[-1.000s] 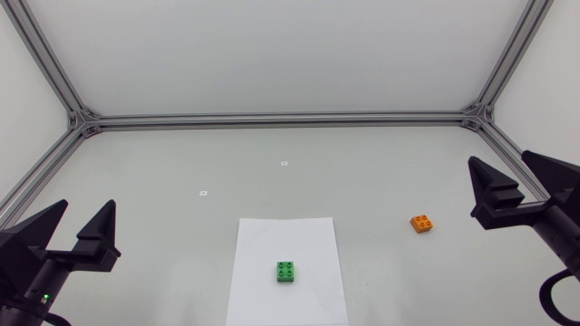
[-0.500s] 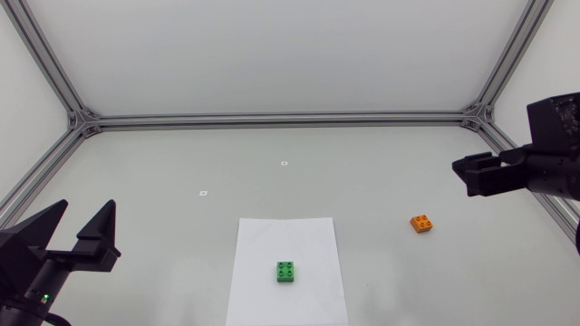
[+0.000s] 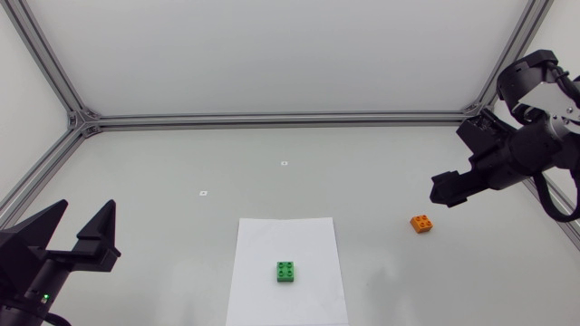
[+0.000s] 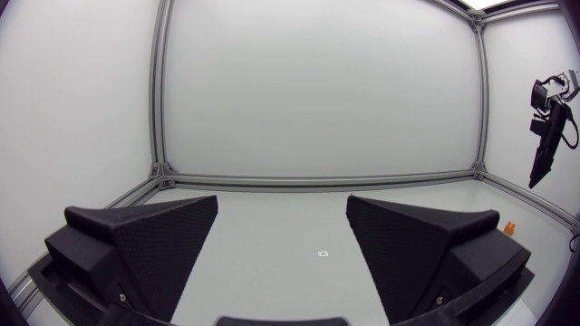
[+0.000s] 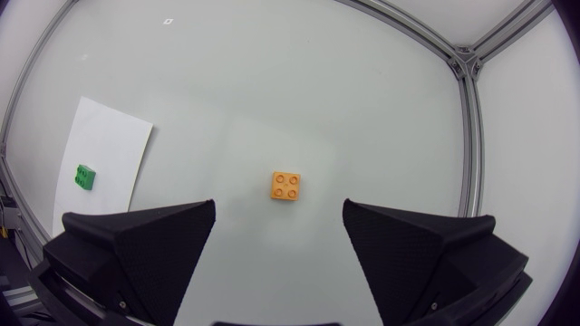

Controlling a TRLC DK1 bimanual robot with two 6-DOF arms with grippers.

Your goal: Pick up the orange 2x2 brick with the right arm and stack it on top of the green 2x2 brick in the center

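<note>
The right wrist view looks straight down: the small orange 2x2 plastic brick [image 5: 286, 186] lies studs-up on the pale grey table [image 5: 299, 81], ahead of the matte black right gripper [image 5: 279, 217], roughly in line with the gap between its fingers, which stand wide apart and hold nothing. The same view shows the green 2x2 plastic brick [image 5: 86, 177] well off to one side on a white paper sheet [image 5: 113, 136]. The left wrist view shows no green brick, only a bit of the sheet, the orange brick far across the table and the raised right arm [image 4: 544, 136].

In the head view, the right gripper has swung in from the right edge and turned downward over the last second; it hangs above the table, near the orange brick but apart from it. Both bricks and the left gripper [image 3: 86, 217], fingers spread wide and empty, have stayed put.

The orange brick sits well away from the right aluminium frame rail [image 3: 535, 195], with bare table all round it and between it and the sheet.
</note>
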